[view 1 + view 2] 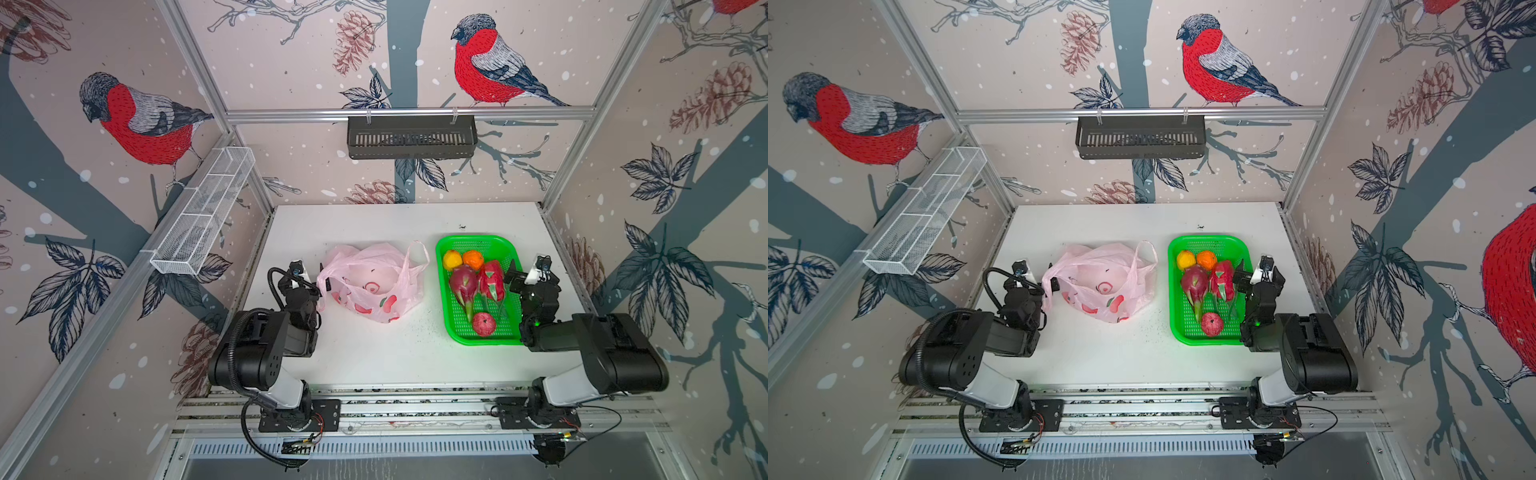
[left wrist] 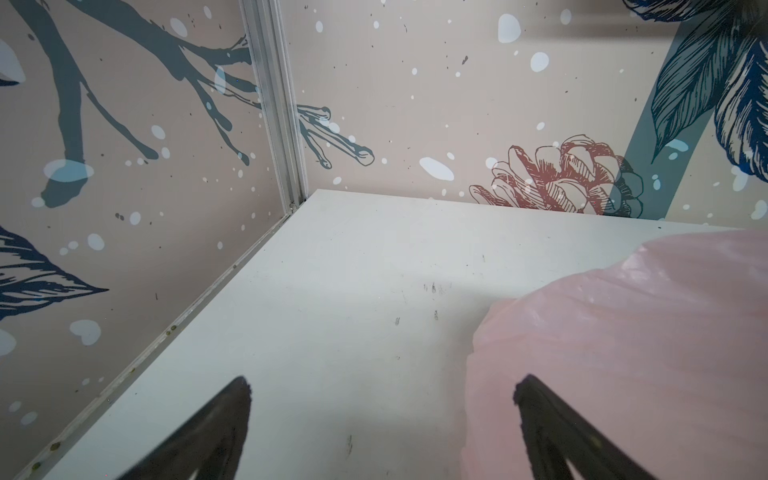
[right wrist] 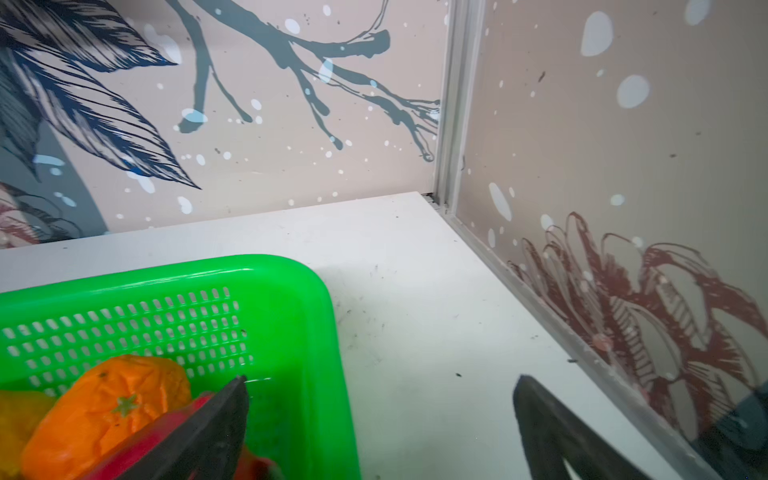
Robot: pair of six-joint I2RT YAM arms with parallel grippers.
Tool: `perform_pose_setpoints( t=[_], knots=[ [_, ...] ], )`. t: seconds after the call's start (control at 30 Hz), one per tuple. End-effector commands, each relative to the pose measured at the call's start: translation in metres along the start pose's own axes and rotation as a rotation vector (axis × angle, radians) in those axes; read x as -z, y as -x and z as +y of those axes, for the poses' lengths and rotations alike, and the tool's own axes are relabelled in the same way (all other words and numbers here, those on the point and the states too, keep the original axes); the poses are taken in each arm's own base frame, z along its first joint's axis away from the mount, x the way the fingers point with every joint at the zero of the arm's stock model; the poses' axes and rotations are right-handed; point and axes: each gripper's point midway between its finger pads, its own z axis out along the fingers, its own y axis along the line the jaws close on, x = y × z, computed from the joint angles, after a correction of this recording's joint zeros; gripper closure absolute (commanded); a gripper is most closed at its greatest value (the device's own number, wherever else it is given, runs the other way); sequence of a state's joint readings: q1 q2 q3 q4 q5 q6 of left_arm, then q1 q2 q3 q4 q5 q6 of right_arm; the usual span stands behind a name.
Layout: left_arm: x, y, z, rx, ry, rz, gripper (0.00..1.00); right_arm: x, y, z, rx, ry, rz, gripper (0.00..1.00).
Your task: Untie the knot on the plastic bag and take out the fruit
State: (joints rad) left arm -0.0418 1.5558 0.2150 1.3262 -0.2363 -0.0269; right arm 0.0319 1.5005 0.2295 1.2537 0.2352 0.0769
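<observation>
1. The bag [image 1: 374,286] lies slumped at the centre of both top views on the table [image 1: 374,361], its two handles [image 1: 427,262] standing as separate loose loops
2. The fruit [image 1: 491,280] sits in the basket [image 1: 473,240], right of the bag and apart from it
3. At the basket's upper end a lemon [image 1: 452,259] and an orange [image 1: 473,260] lie side by side, touching
4. Below them two dragon fruits [image 1: 463,286] lie side by side, green tips pointing toward the lower edge of the frame
5. A red fruit [image 1: 483,324] rests near the basket's lower rim, just beside those tips
6. The left gripper [image 2: 382,382] is at the bag's left edge, jaws spread wide and grasping nothing; in the left wrist view one finger [image 2: 548,424] stands in front of the pink film and the other over bare table; whether it touches the film I cannot tell
7. The right gripper [image 3: 382,381] is at the basket's right side, jaws spread wide, released; they straddle the rim, one finger [image 3: 216,424] above the fruit beside the orange, the other over bare table
</observation>
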Motion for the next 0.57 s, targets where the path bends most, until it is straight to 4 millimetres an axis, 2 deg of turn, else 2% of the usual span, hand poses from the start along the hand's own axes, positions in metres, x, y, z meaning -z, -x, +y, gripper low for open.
perform_pose_setpoints(
  t=[0.0, 0.53],
  knots=[
    [-0.0013, 0.0038, -0.0013, -0.006, -0.007, -0.013, 0.02, 0.0, -0.0116, 0.0022, 0.001, 0.011, 0.049, 0.01],
    [-0.0008, 0.0035, -0.0014, -0.007, -0.007, -0.013, 0.02, -0.0002, -0.0115, 0.0037, 0.0, 0.024, 0.049, 0.01]
  ],
)
